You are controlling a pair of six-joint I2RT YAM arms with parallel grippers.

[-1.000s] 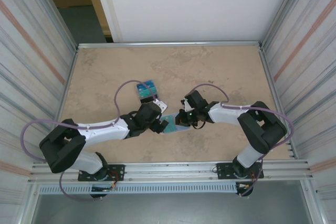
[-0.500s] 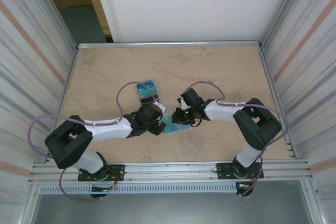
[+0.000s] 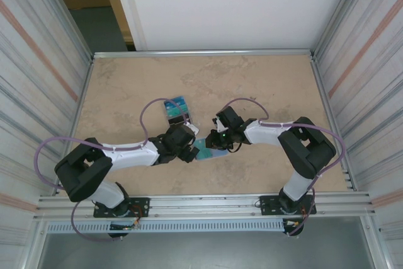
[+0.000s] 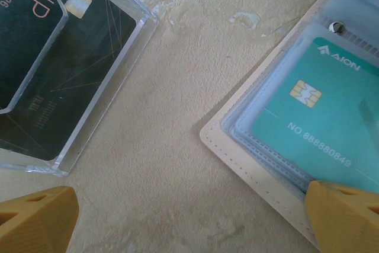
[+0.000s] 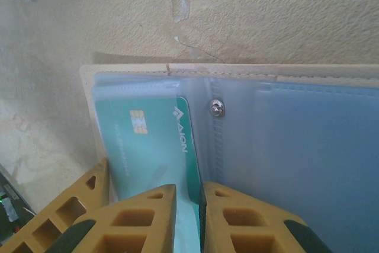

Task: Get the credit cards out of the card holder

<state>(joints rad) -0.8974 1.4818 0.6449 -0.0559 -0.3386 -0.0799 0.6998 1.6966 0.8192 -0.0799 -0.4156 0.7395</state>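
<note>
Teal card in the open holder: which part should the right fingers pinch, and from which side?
Pinch the teal card by its long edge beside the holder's middle seam, coming in low along its length. It lies flat in a clear sleeve, chip end tucked against the beige rim of the card holder, so probably that seam side offers an edge.

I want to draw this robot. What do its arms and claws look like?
Both arms have white tube-shaped links and chunky black joints: the left arm, the right arm. A thin purple cable loops along each. The left claw and right claw have orange-yellow plastic fingers with hollow cut-outs. A small green light glows on the right wrist.
</note>
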